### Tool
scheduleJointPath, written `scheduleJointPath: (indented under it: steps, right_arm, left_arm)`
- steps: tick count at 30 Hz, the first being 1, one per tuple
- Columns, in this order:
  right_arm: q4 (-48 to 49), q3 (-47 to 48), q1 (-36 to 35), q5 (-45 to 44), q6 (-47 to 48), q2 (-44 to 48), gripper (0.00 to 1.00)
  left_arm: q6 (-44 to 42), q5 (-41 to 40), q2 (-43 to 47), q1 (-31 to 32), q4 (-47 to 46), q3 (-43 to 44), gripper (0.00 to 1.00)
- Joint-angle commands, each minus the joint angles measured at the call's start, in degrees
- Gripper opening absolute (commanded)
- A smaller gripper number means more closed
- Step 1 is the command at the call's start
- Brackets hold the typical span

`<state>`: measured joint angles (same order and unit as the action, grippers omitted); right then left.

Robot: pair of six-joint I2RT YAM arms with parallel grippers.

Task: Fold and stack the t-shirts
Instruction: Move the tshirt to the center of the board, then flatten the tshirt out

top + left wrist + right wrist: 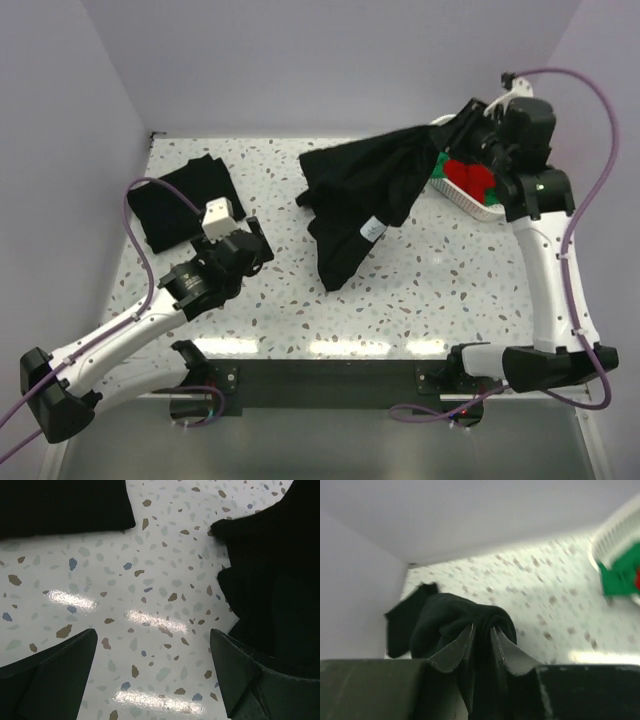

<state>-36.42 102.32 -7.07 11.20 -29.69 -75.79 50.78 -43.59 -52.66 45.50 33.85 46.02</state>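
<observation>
Top external view: the right claw (pixel 482 630) is clenched on a bunched fold of a black t-shirt (pixel 370 195). It holds the cloth up beside the white basket (pixel 478 207), so the shirt drapes down toward the middle of the counter (pixel 420 290) with its small white label (pixel 373 229) showing. Lifting it this way probably lets the shirt fall open before it is laid flat for folding. A red shirt (pixel 470 178) and a green shirt (pixel 441 165) lie in the basket, not yet handled. A folded black t-shirt (pixel 185 200) rests at the far left of the counter, likely the start of the stack. The left claw (pixel 152 636) hovers released, jaws spread wide, over bare counter between the folded shirt and the hanging one, probably placed to catch a lower edge.
</observation>
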Motion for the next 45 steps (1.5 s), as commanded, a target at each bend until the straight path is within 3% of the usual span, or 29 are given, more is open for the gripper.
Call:
scheduleJointPath:
  steps: [1, 2, 5, 8, 14, 21, 27, 41, 45]
  right_arm:
    - [-6.38, -14.57, 3.98, -13.49, -3.61, 0.91, 0.51]
    - [-6.55, -21.31, 4.86, -12.88, -4.49, 0.82, 0.63]
    - [-7.17, -30.91, 5.75, -9.98, -4.68, -0.94, 0.74]
    - [-4.02, -39.18, 5.4, -4.81, -5.37, -0.15, 0.74]
    - [-0.76, -48.34, 4.61, -4.0, -5.03, 3.72, 0.74]
    - [0.13, -51.7, 4.35, -8.46, -2.22, 2.14, 0.75]
    - [0.12, -53.37, 4.35, -10.4, -2.39, 0.82, 0.75]
    - [2.06, -54.42, 4.43, -14.28, -0.19, -5.94, 0.75]
    - [2.76, -54.6, 4.43, -14.37, 0.25, -7.0, 0.75]
  left_arm:
    - [-2.27, 1.14, -1.82, -0.14, -2.56, 0.04, 1.0]
    - [-2.97, 2.71, -2.26, -0.14, -2.9, -0.14, 1.0]
    - [-4.37, 5.53, -4.28, -0.14, -5.36, -1.54, 0.99]
    - [-5.78, 9.57, -7.0, -0.14, -8.7, -2.51, 0.98]
    - [-10.35, 21.87, -15.17, -0.14, -21.17, -3.75, 0.91]
    - [-15.27, 31.46, -27.39, -0.14, -28.65, 2.22, 0.86]
    - [-16.68, 36.74, -38.81, -0.14, -28.84, 9.78, 0.8]
    - [-16.51, 38.41, -46.21, -0.06, -27.95, 13.75, 0.8]
    - [-16.42, 38.67, -47.09, -0.14, -28.57, 14.27, 0.75]
